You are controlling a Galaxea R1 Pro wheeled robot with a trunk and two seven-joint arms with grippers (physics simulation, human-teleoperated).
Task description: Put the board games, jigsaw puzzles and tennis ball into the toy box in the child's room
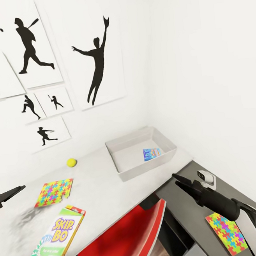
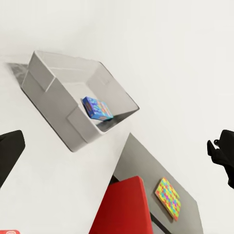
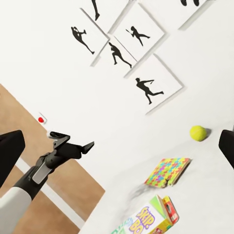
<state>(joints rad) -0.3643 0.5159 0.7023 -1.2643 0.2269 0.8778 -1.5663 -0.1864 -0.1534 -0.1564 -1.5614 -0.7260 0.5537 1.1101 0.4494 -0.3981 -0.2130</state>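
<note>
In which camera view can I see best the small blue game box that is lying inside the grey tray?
The left wrist view shows it best: the blue game box appears largest there, lying flat on the floor of the grey tray. The head view shows the same box smaller and farther away.

Skip-Bo box point(image 1: 53, 244) cut off, perhaps a game
</note>
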